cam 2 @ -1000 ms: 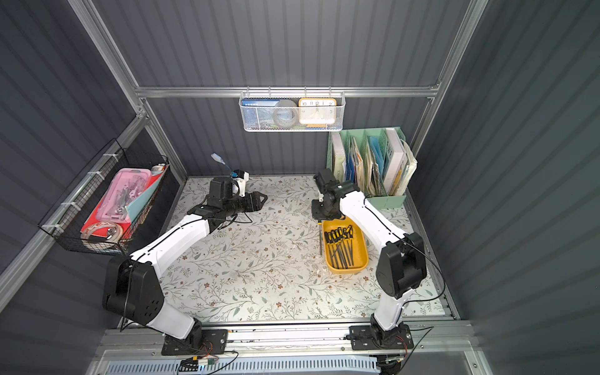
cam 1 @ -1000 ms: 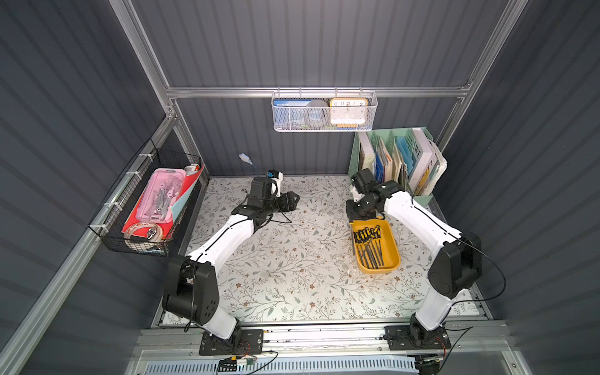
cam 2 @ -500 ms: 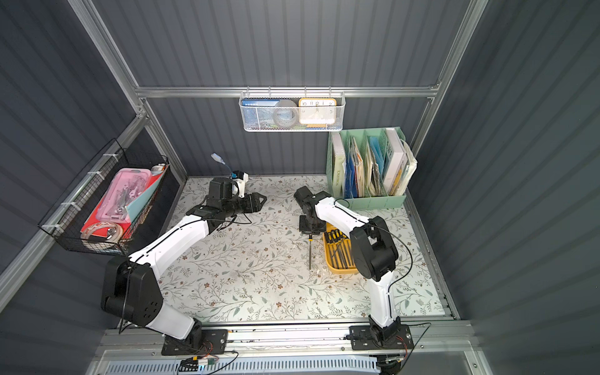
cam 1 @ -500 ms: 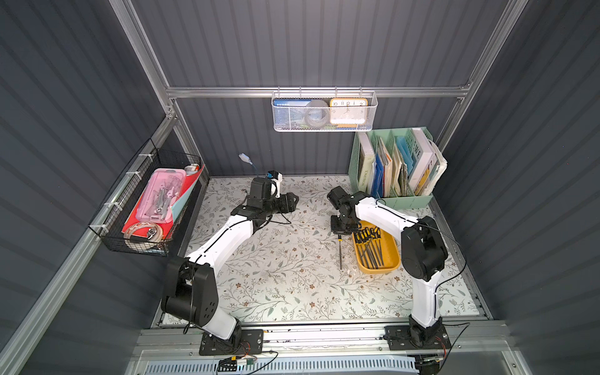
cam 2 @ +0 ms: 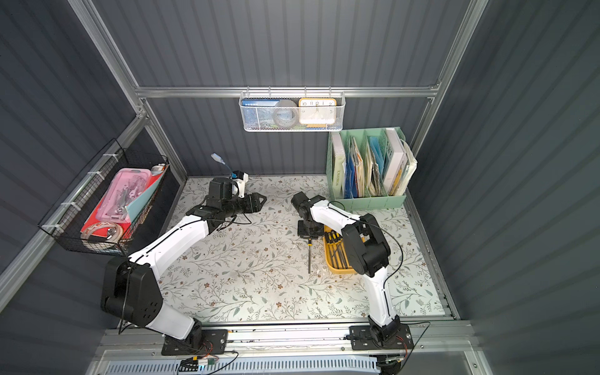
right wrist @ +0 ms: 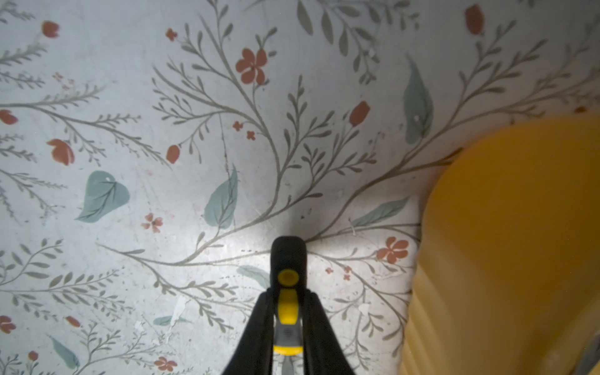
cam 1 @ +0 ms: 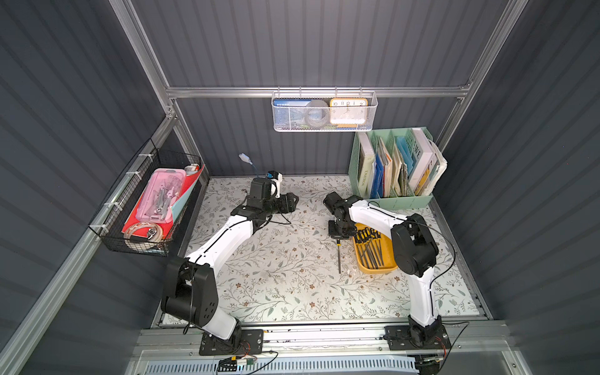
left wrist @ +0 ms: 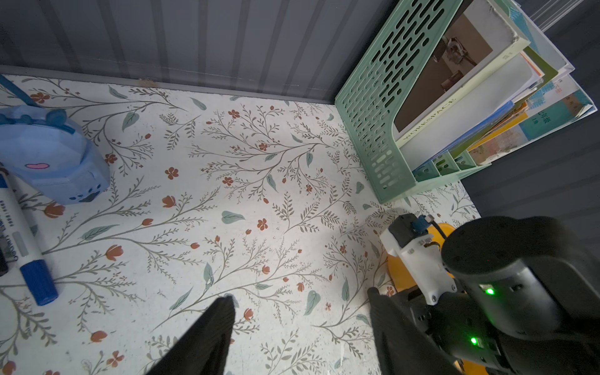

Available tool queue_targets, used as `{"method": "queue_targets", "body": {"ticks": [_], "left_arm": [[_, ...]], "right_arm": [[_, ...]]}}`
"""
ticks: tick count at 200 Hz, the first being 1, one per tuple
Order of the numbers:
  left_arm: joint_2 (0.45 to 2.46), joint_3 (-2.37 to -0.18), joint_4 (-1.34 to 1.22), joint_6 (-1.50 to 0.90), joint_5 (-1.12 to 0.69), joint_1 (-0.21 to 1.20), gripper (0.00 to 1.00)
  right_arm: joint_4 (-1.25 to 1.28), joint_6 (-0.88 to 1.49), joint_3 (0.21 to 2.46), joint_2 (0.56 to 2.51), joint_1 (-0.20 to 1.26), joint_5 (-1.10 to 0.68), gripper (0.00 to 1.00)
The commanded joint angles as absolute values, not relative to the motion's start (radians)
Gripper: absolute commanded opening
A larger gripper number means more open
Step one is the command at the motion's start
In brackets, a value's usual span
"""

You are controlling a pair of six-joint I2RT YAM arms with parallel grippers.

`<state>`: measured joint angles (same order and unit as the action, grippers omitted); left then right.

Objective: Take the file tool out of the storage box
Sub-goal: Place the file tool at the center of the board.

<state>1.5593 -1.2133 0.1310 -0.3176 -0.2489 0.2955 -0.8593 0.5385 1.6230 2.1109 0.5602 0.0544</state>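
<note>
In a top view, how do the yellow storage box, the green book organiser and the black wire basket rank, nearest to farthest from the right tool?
1. storage box, just beside the right tool, which holds the file tool.
2. green book organiser, behind it in the back corner.
3. black wire basket, far across on the left wall.

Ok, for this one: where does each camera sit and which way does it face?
Top views: high over the front rail, looking down toward the back wall; left arm and right arm whole.
Left wrist: looking across the table at the book organiser; left gripper open, right arm's wrist in frame.
Right wrist: looking down at the table; right gripper shut on the file tool, storage box alongside.
Shared: right wrist and both top views show file tool and storage box.
</note>
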Motion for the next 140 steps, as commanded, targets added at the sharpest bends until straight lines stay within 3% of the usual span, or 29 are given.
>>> {"method": "queue_targets", "body": {"ticks": [1,35,58,98,140], "left_arm": [[1.542,-1.204,0.146,-0.295,-0.242,0.293,0.72],[1.543,-1.210,0.145,-0.293,-0.242,0.293,0.72],[1.546,-1.220,0.145,-0.291,-0.242,0.294,0.72],[1.582,-1.246,0.142,-0.273,-0.249,0.293,0.73],[1.595,-1.270,0.132,-0.275,-0.264,0.294,0.74]], "right_arm": [[-0.868,0.544,1.621,2.129,0.563,0.072,0.16],[-0.871,0.543,1.631,2.120,0.564,0.070,0.30],[-0.869,0.535,1.641,2.074,0.563,0.081,0.35],[-0.876,0.513,1.631,1.920,0.516,0.231,0.37],[-0.912,0.533,1.519,1.830,0.308,0.260,0.37]]}}
